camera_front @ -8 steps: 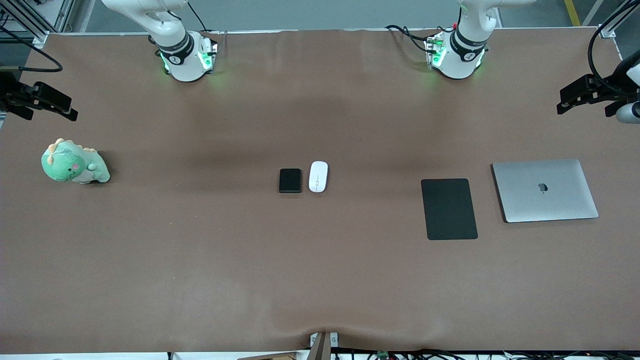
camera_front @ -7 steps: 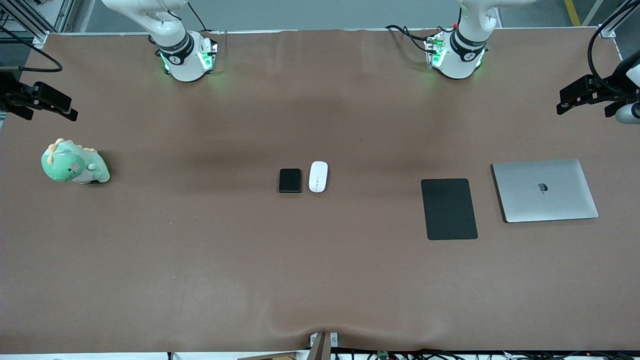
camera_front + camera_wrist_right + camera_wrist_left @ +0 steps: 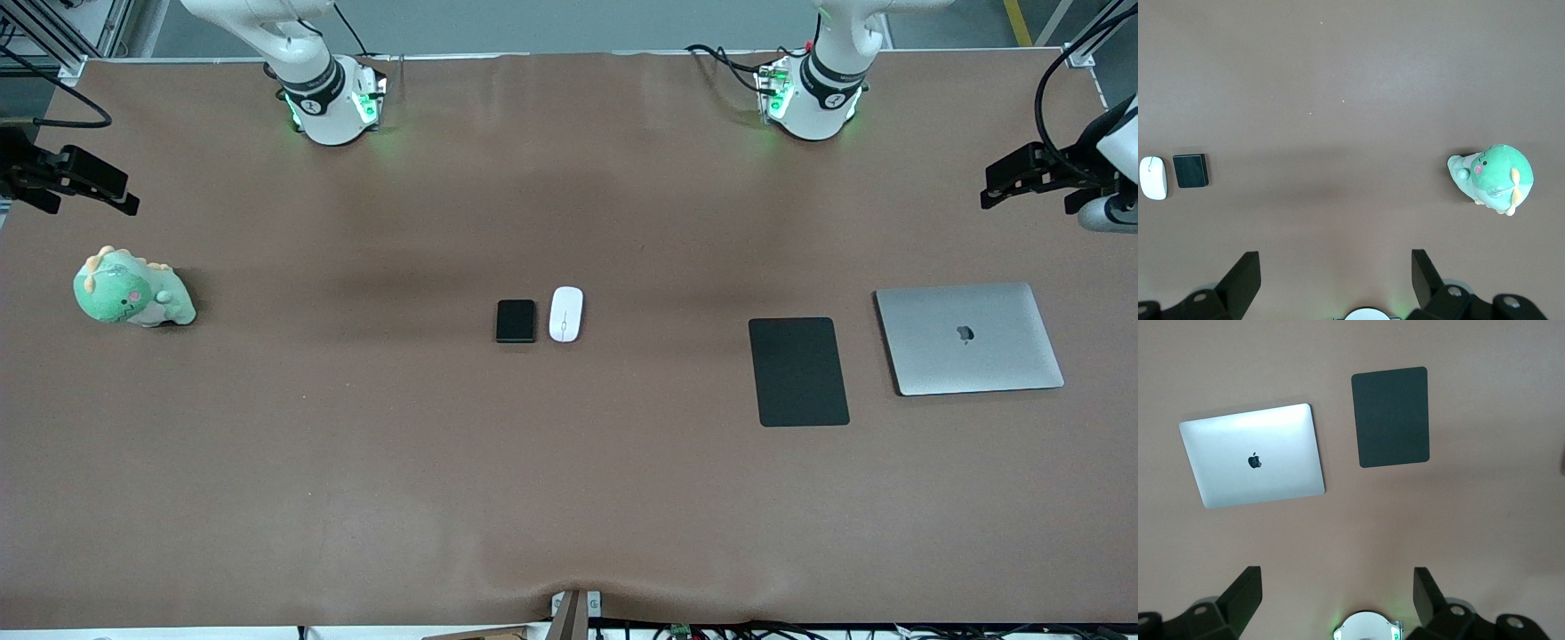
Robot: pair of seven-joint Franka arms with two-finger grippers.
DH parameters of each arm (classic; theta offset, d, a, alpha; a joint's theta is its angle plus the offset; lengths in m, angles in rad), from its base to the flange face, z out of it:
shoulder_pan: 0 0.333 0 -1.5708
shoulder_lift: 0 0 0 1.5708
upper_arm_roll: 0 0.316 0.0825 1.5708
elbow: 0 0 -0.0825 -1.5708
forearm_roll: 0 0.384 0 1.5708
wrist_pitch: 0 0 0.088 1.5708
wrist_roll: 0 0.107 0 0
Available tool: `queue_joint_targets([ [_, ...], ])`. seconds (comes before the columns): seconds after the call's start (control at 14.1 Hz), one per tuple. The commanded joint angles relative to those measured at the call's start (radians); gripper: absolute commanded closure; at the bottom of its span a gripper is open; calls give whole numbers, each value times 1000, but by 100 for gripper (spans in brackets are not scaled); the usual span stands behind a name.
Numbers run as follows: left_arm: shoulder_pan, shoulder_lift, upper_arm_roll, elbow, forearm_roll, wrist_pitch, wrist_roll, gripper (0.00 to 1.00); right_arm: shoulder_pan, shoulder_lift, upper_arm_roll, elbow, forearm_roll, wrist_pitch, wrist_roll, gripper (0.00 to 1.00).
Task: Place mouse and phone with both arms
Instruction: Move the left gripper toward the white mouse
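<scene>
The white oval mouse (image 3: 565,314) and the small black phone (image 3: 516,321) lie side by side at the middle of the brown table, the phone toward the right arm's end. The right wrist view shows the mouse (image 3: 1153,177) and the phone (image 3: 1191,171) too. My left gripper (image 3: 989,187) hangs open high over the left arm's end of the table, and its jaws (image 3: 1337,580) hold nothing. My right gripper (image 3: 120,191) hangs open high over the right arm's end, and its jaws (image 3: 1335,259) are also empty. Both are well apart from the mouse and phone.
A large flat black mouse pad (image 3: 798,372) and a closed silver laptop (image 3: 969,338) lie toward the left arm's end. A green plush dinosaur (image 3: 133,289) sits toward the right arm's end. The arm bases (image 3: 331,102) stand along the table's edge.
My left gripper has shifted slightly downward. The right gripper, mouse and phone have not visibly moved.
</scene>
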Motion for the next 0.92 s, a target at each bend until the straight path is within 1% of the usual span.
queue_joint_targets([
  [0.0, -10, 18, -3, 15, 1, -11, 11, 0, -7, -19, -4, -11, 14, 5, -3, 0],
  [0.14, -32, 32, -17, 16, -2, 18, -12, 0, -7, -17, -4, -8, 14, 7, -3, 0],
  [0.36, -35, 73, -25, 24, -115, 64, -101, 0, -6, -13, -2, 2, 14, 7, -3, 0],
  [0.5, -50, 104, -44, 30, -135, 101, -146, 0, -4, -13, -4, 3, 15, 7, -3, 0],
  [0.64, -84, 140, -69, 28, -160, 150, -205, 0, -1, -11, -2, 3, 15, 7, -3, 0],
  [0.85, -176, 202, -86, 28, -175, 227, -322, 0, -3, -13, -2, 5, 15, 7, -3, 0],
])
